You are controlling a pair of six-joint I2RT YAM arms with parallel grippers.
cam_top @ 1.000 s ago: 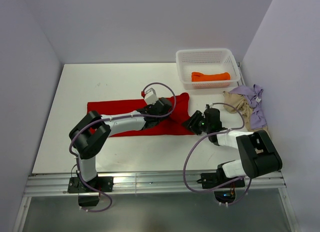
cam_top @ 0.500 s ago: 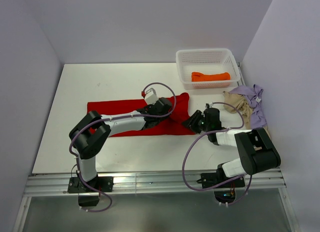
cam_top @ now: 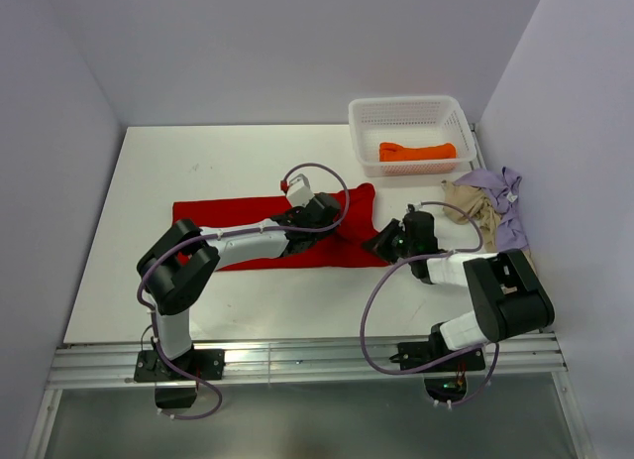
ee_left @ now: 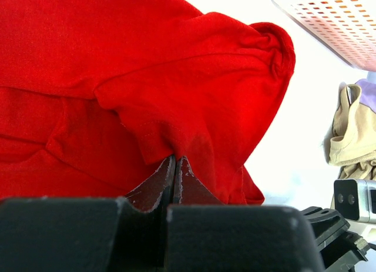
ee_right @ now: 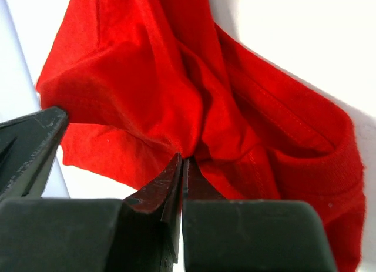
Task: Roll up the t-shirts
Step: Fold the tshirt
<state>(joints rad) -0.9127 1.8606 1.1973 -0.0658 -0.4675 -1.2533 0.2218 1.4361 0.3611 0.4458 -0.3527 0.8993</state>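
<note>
The red t-shirt (cam_top: 213, 221) lay mid-table (cam_top: 109, 281). Your left gripper (ee_left: 174, 161) was closed, pinching a fold at its right end. Your right gripper (ee_right: 183, 161) was clamped on that same bunched end. An orange t-shirt (cam_top: 418, 152) lay in the white mesh basket (cam_top: 369, 114).

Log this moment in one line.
left hand: shut on red t-shirt | right hand: shut on red t-shirt | orange t-shirt: in basket
</note>
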